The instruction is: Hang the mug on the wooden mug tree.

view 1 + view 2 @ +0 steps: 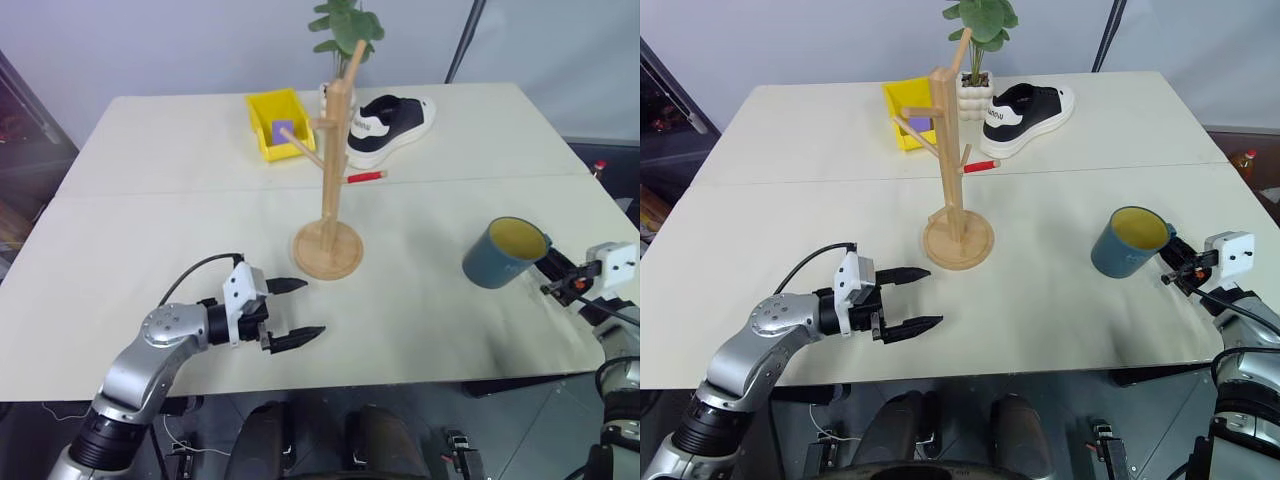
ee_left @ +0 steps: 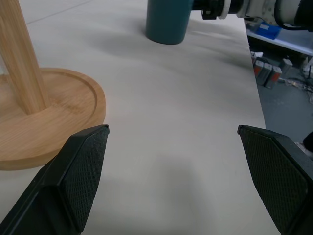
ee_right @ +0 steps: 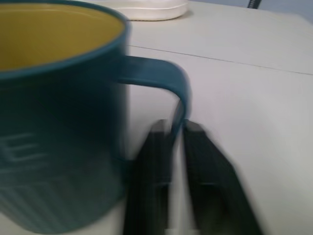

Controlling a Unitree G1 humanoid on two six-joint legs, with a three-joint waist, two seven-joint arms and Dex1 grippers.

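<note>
- The right gripper [image 3: 177, 128] has its two black fingers pinched together on the handle of the mug [image 1: 505, 252], one finger inside the loop and one outside.
- The mug's dark teal body sits just past the right fingertips, tilted, its yellow inside showing nothing in it.
- The left gripper [image 1: 297, 310] hovers low over the table [image 1: 150, 160] with its jaws spread wide and nothing between them.
- The wooden mug tree [image 1: 330, 180] stands upright just beyond and beside the left fingertips, its round base near one finger; its pegs are bare.
- A yellow bin [image 1: 275, 122] far beyond the left jaws holds a small purple block [image 1: 283, 129].
- A potted plant [image 1: 345, 30] and a black-and-white shoe [image 1: 390, 125] lie past the tree.
- The mug hangs near the table's right edge; bare tabletop lies between it and the tree.
</note>
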